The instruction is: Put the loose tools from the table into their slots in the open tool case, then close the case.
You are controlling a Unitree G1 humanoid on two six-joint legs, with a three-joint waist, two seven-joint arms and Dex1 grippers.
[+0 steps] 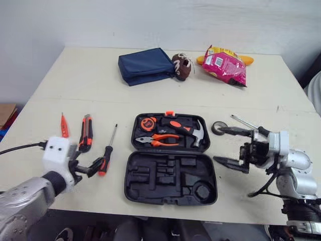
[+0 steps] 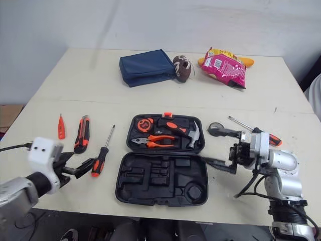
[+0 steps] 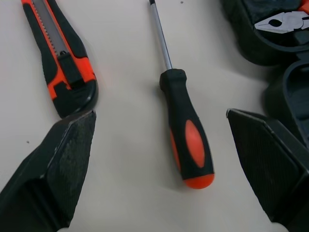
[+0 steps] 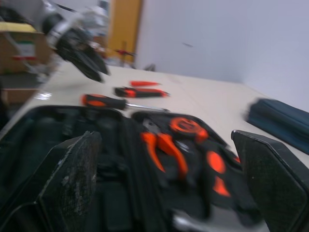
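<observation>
The left claw (image 3: 161, 116) is spread wide over the screwdriver (image 3: 186, 140), whose handle lies on the table between the two fingertips. The knife (image 3: 58, 63) lies just beside one tip and the case (image 1: 170, 193) just beside the other. If it closes from here, it may snag the knife's butt or bump the case wall, and the rounded handle could roll out of a shallow pinch. The right claw (image 1: 220, 145), also spread and empty, hovers just beside the case's other side
</observation>
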